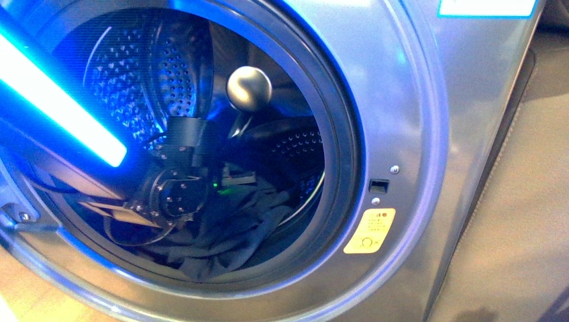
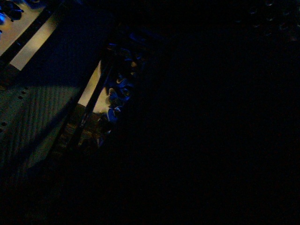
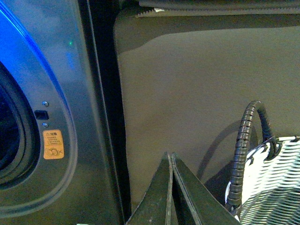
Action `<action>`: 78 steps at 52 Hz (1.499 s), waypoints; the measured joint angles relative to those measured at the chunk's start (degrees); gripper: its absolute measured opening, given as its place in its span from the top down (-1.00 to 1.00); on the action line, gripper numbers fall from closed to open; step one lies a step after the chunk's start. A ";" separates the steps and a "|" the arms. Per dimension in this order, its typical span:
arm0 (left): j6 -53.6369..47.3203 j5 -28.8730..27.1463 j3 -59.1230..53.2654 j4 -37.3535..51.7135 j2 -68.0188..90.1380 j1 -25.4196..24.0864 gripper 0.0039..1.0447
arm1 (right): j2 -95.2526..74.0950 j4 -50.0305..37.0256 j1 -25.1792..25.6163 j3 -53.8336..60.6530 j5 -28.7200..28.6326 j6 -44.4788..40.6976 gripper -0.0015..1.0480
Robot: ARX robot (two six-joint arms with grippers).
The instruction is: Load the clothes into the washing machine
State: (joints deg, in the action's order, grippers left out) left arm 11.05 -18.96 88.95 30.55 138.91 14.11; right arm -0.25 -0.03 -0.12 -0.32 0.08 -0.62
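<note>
The left claw (image 1: 176, 196) reaches through the porthole into the washing machine (image 1: 409, 121), its tips hidden in the dark, so its state cannot be told. The clothes (image 1: 231, 231) lie bunched on the drum floor, spreading left to right, their near edge lying inside the door rim. Outside to the right, the right claw (image 3: 171, 161) is closed, beside a woven basket (image 3: 269, 185).

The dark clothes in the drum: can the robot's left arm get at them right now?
Probably yes: the left arm already reaches through the open porthole, right above the dark clothes.
</note>
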 joint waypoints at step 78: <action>-2.03 5.57 -42.99 18.84 -28.00 8.02 -0.88 | 0.00 0.00 0.00 0.00 0.00 0.00 0.95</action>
State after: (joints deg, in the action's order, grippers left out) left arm 9.02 -13.39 45.95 49.39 110.91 22.13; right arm -0.25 -0.03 -0.12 -0.32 0.08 -0.62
